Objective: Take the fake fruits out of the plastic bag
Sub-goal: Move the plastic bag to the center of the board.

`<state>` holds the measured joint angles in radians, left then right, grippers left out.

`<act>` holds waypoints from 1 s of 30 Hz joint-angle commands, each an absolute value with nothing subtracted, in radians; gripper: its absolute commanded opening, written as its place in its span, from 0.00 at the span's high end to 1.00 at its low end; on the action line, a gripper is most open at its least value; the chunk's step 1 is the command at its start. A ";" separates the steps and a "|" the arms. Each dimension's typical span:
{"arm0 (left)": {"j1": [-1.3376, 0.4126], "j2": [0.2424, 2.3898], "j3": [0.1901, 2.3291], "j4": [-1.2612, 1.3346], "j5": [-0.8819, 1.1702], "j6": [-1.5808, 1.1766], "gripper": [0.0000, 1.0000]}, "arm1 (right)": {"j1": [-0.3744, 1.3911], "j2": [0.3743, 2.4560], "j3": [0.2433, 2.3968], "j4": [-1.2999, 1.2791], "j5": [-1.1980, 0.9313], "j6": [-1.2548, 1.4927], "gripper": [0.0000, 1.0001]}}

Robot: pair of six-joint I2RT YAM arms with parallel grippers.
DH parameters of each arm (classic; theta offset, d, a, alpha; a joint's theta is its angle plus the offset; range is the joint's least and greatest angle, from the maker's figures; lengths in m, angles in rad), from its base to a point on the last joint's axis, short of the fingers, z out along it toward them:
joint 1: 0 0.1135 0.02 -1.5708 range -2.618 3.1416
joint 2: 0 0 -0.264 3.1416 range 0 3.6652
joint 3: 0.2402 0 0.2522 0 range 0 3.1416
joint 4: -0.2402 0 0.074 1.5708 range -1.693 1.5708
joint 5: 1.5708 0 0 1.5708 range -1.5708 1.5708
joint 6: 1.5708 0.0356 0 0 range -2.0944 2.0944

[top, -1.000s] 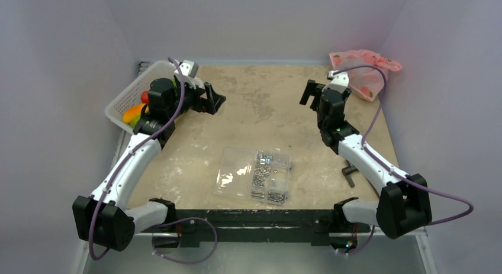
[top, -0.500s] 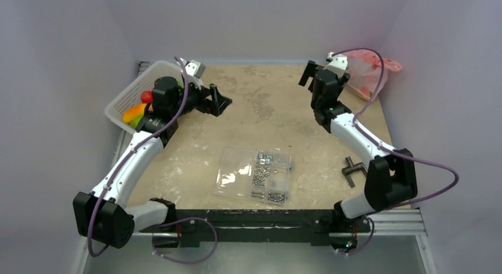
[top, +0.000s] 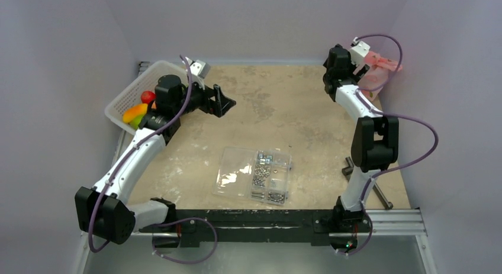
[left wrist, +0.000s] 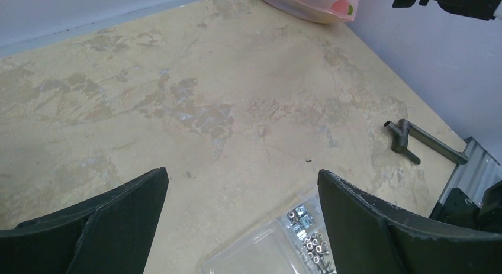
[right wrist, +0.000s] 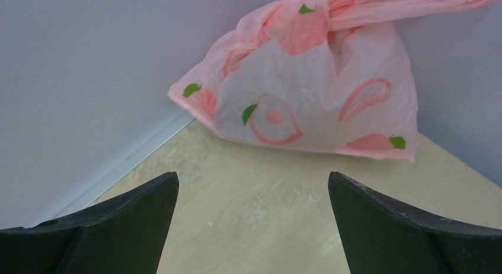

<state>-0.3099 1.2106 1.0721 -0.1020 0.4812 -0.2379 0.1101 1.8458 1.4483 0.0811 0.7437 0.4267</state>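
**Scuffed tan tabletop [top: 278, 108], pink bag shoved into the far right corner**

Got the right gripper [right wrist: 251, 188] spread wide with nothing in it, pointed straight at the plastic bag [right wrist: 308, 102], near but not touching. Same story on the left gripper [left wrist: 243, 179]: spread wide, holding nothing, hanging over bare tabletop well apart from the bag. Can't make out anything through the pink film except the printed pattern, so no clue about the contents. Looks bunched at the top, handles trailing toward the right wall. Would pinch just that bunched film, not the belly, and drag the whole thing out of the corner before digging in. Probably worth bringing the left over to pin one side. Only fake fruits [top: 137, 108] on show: red and yellow-orange ones in the white basket [top: 127, 90], far left. Steer clear of the clear screw case [top: 254, 174] mid-table.
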 commanded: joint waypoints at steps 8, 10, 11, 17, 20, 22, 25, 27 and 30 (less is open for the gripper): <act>-0.314 1.238 1.135 -0.123 0.511 -0.200 0.04 | 0.004 2.043 1.691 0.130 0.818 0.252 0.01; -0.314 1.246 1.143 -0.133 0.521 -0.198 0.03 | -0.011 2.109 1.798 0.032 0.868 0.257 0.01; -0.314 1.252 1.150 -0.141 0.526 -0.197 0.03 | -0.026 2.133 1.829 0.006 0.877 0.253 0.01; -0.314 1.266 1.157 -0.143 0.543 -0.205 0.03 | -0.054 2.217 1.869 0.040 0.848 0.193 0.01; -0.314 1.281 1.168 -0.154 0.549 -0.210 0.03 | -0.067 2.271 1.974 -0.064 0.864 0.205 0.01; -0.316 1.291 1.170 -0.153 0.563 -0.219 0.03 | -0.080 2.286 2.012 -0.090 0.825 0.222 0.01; -0.316 1.305 1.172 -0.153 0.569 -0.219 0.06 | -0.097 2.295 2.029 -0.119 0.807 0.264 0.02; -0.317 1.304 1.172 -0.157 0.560 -0.210 0.07 | -0.102 2.304 2.036 -0.131 0.794 0.284 0.06; -0.318 1.292 1.171 -0.163 0.546 -0.200 0.08 | -0.102 2.310 2.039 -0.140 0.753 0.303 0.20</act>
